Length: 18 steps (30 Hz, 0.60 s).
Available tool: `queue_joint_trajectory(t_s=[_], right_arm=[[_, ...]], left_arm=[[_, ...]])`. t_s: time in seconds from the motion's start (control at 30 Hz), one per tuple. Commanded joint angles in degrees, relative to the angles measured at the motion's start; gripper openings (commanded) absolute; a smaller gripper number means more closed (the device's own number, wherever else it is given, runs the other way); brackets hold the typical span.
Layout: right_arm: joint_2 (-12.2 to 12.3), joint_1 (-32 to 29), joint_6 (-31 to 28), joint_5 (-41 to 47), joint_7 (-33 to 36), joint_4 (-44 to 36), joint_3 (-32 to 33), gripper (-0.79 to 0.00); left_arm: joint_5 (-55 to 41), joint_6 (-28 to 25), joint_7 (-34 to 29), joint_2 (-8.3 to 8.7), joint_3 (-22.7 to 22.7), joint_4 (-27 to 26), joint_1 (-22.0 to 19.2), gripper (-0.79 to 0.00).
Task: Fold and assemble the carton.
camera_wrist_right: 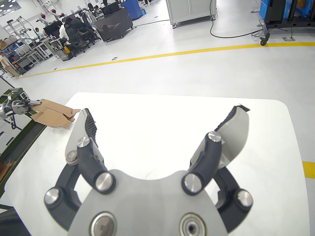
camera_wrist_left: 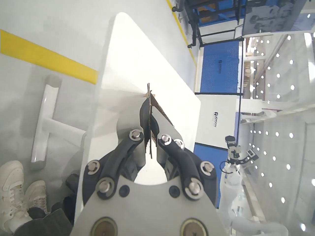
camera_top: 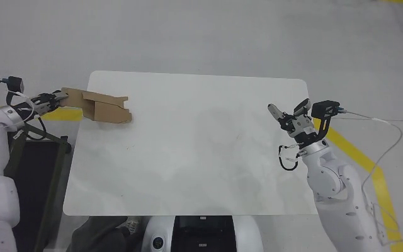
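Observation:
A flat brown carton (camera_top: 101,107) is held up over the table's far left corner, one end sticking out past the edge. My left gripper (camera_top: 61,97) is shut on that overhanging end. In the left wrist view the carton (camera_wrist_left: 157,109) is seen edge-on, pinched between the black fingers (camera_wrist_left: 145,116). My right gripper (camera_top: 289,111) hovers open over the table's right side, nothing between its fingers. The right wrist view shows its spread fingers (camera_wrist_right: 86,121) and, far off, the carton (camera_wrist_right: 55,116) held by the left gripper (camera_wrist_right: 30,103).
The white table (camera_top: 189,170) is bare beneath the carton. A dark green frame (camera_top: 38,183) stands beside the table's left edge. Yellow floor tape (camera_top: 359,157) runs past the right side.

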Motion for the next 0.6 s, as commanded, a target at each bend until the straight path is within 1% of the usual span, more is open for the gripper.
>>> queue_joint_trajectory(t_s=[0.0, 0.13, 0.3, 0.43, 0.57], right_arm=[[0.00, 0.00, 0.00, 0.00, 0.00, 0.00, 0.00, 0.000], [0.00, 0.00, 0.00, 0.00, 0.00, 0.00, 0.00, 0.000], [0.00, 0.00, 0.00, 0.00, 0.00, 0.00, 0.00, 0.000], [0.00, 0.00, 0.00, 0.00, 0.00, 0.00, 0.00, 0.000], [0.00, 0.00, 0.00, 0.00, 0.00, 0.00, 0.00, 0.000]], left_arm=[[-2.30, 1.61, -1.36, -0.19, -0.25, -2.08, 0.17, -0.785], [-5.44, 3.00, -2.75, -0.70, 0.59, -7.43, 1.34, -0.785], [-12.18, 6.25, -6.01, -1.44, 2.14, -14.59, 2.99, -0.785], [-16.54, 8.62, -8.39, -1.71, 4.01, -20.90, 4.47, -0.785], [-19.76, 9.76, -9.52, -1.80, 6.04, -27.12, 5.87, -0.785]])
